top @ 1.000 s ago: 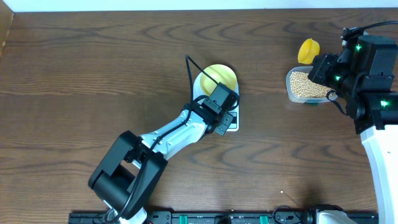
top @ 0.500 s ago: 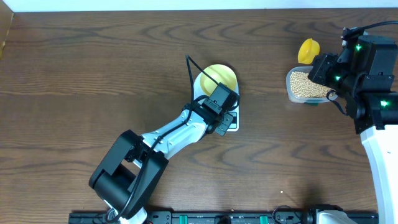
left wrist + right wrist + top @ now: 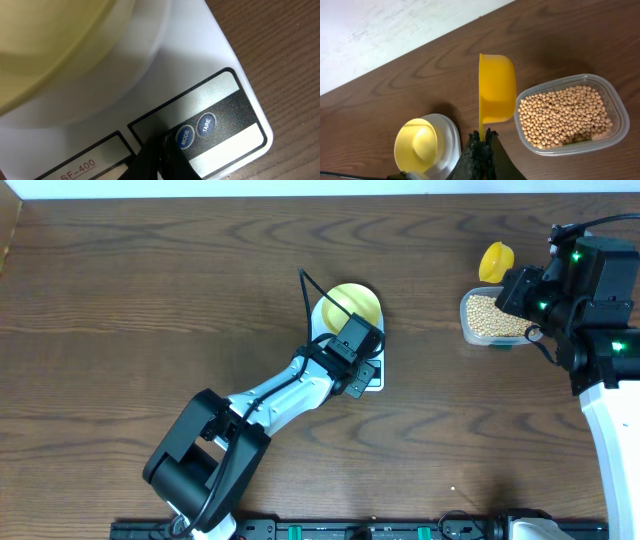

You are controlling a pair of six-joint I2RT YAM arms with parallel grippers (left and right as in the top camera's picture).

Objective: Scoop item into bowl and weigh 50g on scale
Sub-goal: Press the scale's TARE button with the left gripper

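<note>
The pale yellow bowl (image 3: 353, 302) sits empty on the white scale (image 3: 373, 381) at the table's middle; both show in the right wrist view, bowl (image 3: 417, 145) on scale (image 3: 451, 135). My left gripper (image 3: 165, 152) is shut, its tip on the scale (image 3: 235, 107) panel beside the MODE button (image 3: 184, 136); the bowl's edge (image 3: 45, 45) is above. My right gripper (image 3: 482, 139) is shut on the handle of a bright yellow measuring spoon (image 3: 496, 87), held empty beside the clear tub (image 3: 570, 116) of beige beans (image 3: 560, 115). The spoon (image 3: 494, 260) and the beans (image 3: 490, 315) also show overhead.
The TARE button (image 3: 206, 124) lies right of MODE. The scale's display (image 3: 75, 160) is partly seen, with no reading visible. The table's far edge meets a white wall (image 3: 380, 30). The right arm (image 3: 590, 300) stands over the tub's right side.
</note>
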